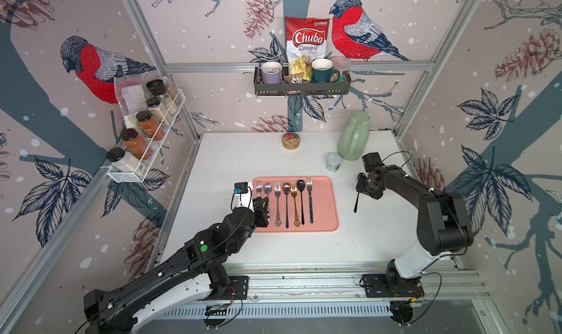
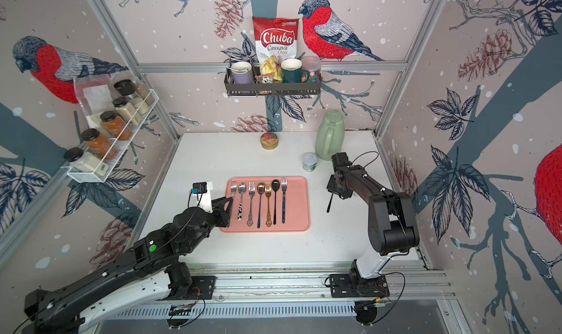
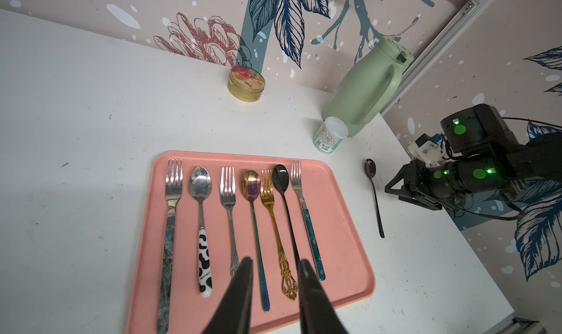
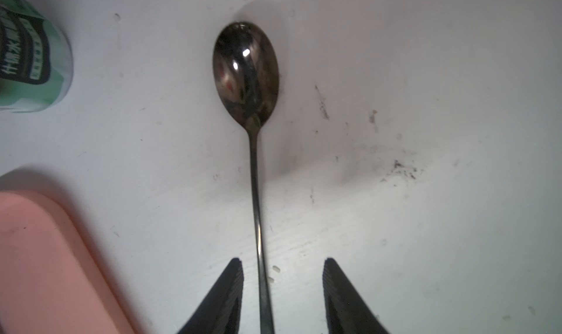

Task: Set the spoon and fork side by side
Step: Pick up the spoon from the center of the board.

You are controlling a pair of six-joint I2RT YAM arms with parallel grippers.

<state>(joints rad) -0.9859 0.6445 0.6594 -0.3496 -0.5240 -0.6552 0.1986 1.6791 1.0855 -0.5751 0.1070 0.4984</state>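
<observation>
A pink tray holds several forks and spoons in a row, alternating, handles toward the front. Its rightmost pieces are a black spoon and a teal-handled fork. Another dark spoon lies on the white table right of the tray. My right gripper stands open low over its handle, which runs between the fingers with gaps on both sides. My left gripper hovers over the tray's front left part, jaws a little apart and empty.
A green jug and a small green-and-white jar stand at the back right, behind the right gripper. A gold tin sits at the back centre. A spice rack hangs on the left wall, a shelf on the back wall.
</observation>
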